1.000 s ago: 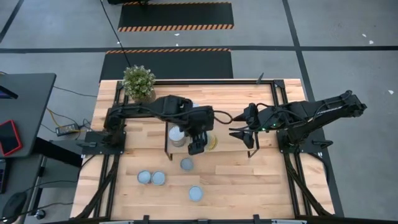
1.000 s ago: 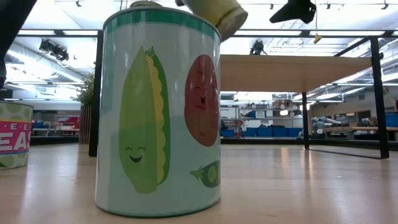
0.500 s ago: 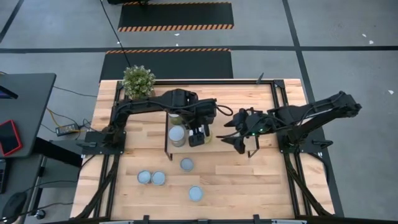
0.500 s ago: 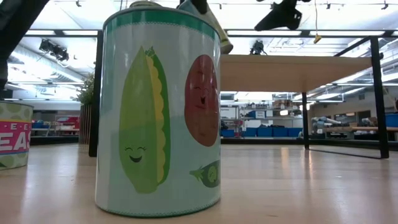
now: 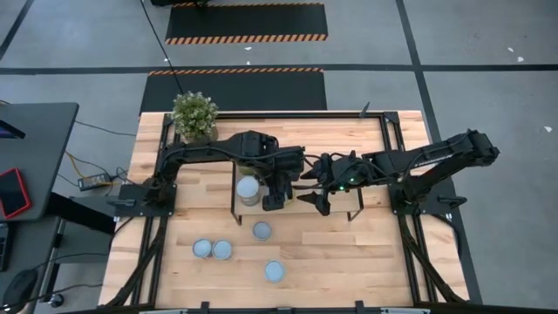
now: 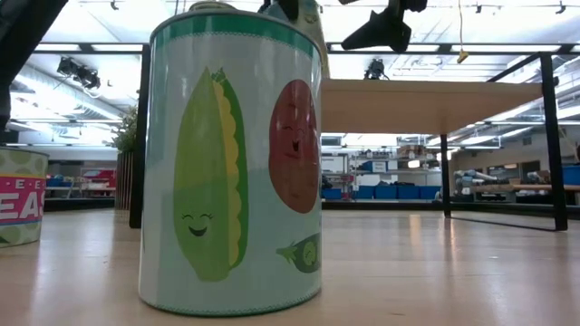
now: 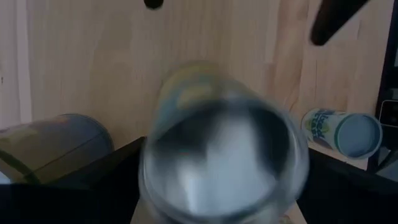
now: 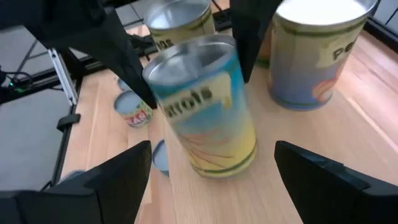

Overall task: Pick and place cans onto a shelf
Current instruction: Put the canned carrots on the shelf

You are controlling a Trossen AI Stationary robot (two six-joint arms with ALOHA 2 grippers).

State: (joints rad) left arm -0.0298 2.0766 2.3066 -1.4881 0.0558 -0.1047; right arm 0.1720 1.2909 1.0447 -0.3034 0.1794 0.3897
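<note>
The desk [image 5: 340,253] is a light wood butcher-block top with black frame rails running along its left and right sides. At its far left corner stands a potted plant [image 5: 193,115]. The shelf [image 5: 301,187], a low pale board on thin black rod frames, sits across the middle of the desk. On the shelf's left part a white-topped can [image 5: 248,188] stands upright, with another can [image 5: 248,164] just beyond it, mostly hidden under an arm. Nearer, on the bare desk, stand four cans: a touching pair [image 5: 212,249] at the left, one [image 5: 261,230] just in front of the shelf, and one [image 5: 274,270] closest to the near edge.
</note>
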